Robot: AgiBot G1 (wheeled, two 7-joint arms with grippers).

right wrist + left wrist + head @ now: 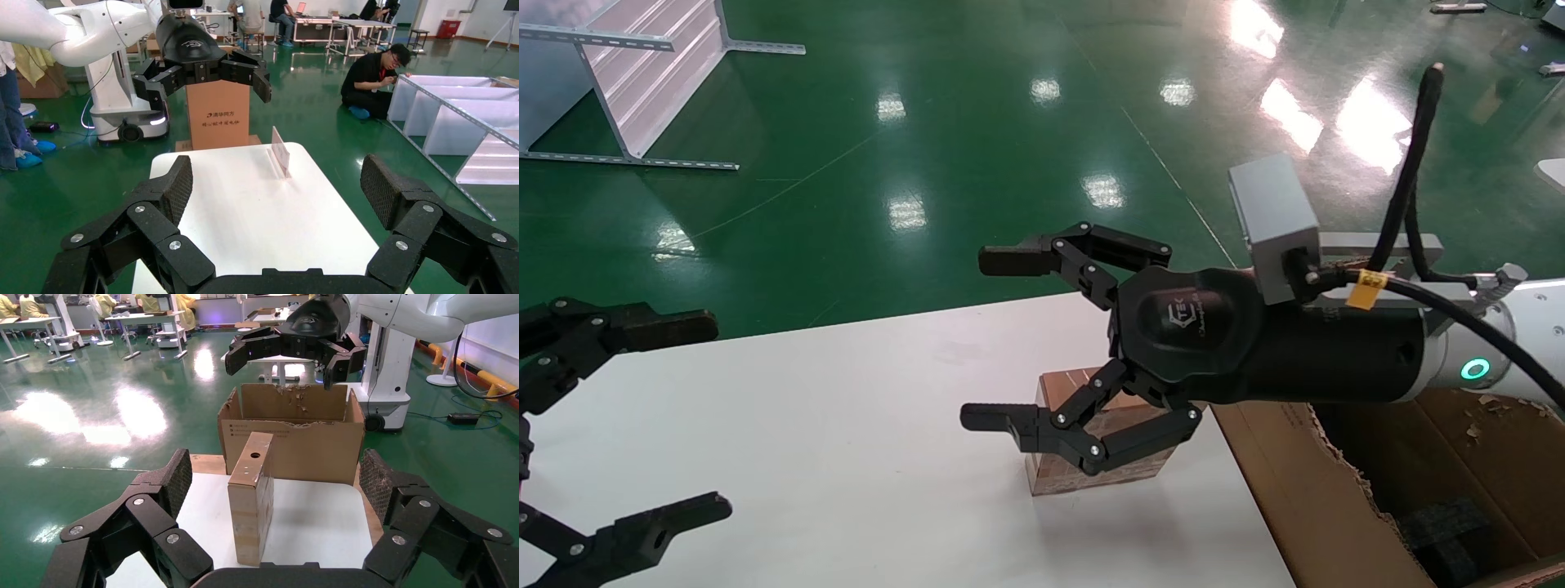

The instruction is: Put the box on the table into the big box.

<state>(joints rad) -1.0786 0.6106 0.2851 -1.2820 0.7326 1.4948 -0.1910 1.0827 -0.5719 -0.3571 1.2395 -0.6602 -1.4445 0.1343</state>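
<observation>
The small brown box stands on edge on the white table, near its right end; its top face shows a round hole in the left wrist view. My right gripper is open and empty, hovering just above the box and pointing left; the box does not show in the right wrist view. The big box, with torn flaps and black foam inside, stands right of the table. My left gripper is open at the table's left end, facing the small box.
A small clear sign stand stands near the table's left end. A brown carton stands beyond the table's left end. White shelf frames stand on the green floor. A person crouches farther off.
</observation>
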